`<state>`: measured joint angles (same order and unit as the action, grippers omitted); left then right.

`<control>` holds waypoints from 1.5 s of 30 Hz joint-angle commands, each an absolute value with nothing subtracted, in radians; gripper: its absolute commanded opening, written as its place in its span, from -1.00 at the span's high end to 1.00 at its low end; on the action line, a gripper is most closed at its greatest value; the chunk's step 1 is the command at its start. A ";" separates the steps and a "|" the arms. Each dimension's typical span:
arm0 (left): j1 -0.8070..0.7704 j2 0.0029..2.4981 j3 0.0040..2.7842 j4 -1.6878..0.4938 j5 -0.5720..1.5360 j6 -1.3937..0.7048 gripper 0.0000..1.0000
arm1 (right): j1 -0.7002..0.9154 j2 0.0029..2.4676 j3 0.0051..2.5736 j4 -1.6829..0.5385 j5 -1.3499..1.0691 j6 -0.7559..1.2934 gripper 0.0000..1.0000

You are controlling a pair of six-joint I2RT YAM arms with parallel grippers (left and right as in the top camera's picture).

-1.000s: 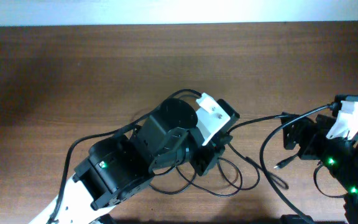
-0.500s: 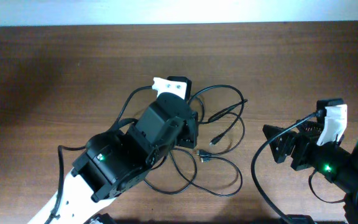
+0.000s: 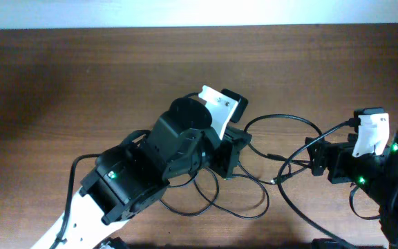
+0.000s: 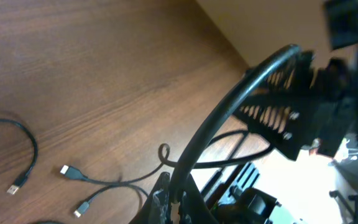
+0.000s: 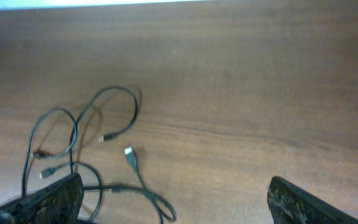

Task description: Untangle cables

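Note:
Several thin black cables [image 3: 282, 116] lie looped on the wooden table, between my two arms and under the left arm. My left gripper [image 3: 228, 162] is shut on one cable [image 4: 229, 118], which rises in a curve from the jaws [image 4: 179, 194] in the left wrist view. Loose plug ends [image 4: 67, 169] lie on the wood beside it. My right gripper [image 3: 315, 159] is open and empty, just right of the loops. In the right wrist view its fingers [image 5: 173, 205] are spread wide above the table. More cable loops [image 5: 114, 89] and plugs lie beyond the left finger and between the two.
The wooden table [image 3: 81, 76] runs to a pale wall edge at the back. Thicker black wires [image 3: 292, 200] trail from the right arm's base across the front right. The left arm's large black and white body [image 3: 144, 180] covers part of the cable pile.
My left gripper has swung right and toward the front with a cable in it, dragging the loops rightward toward the right gripper. The right gripper has shifted only slightly.

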<state>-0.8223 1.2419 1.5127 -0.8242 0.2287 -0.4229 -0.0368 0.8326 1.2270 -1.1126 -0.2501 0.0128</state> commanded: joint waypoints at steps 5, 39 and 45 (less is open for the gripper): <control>-0.691 1.245 1.520 -0.815 0.107 -0.796 1.00 | -0.040 0.836 1.235 -1.183 -0.236 -0.001 -0.85; -0.759 1.246 1.520 -0.817 0.250 -0.792 1.00 | -0.039 0.919 1.235 -0.965 -0.681 0.094 -0.11; -0.759 1.246 1.520 -0.761 0.184 -0.839 1.00 | -0.039 0.919 1.235 -1.071 -0.681 0.083 0.31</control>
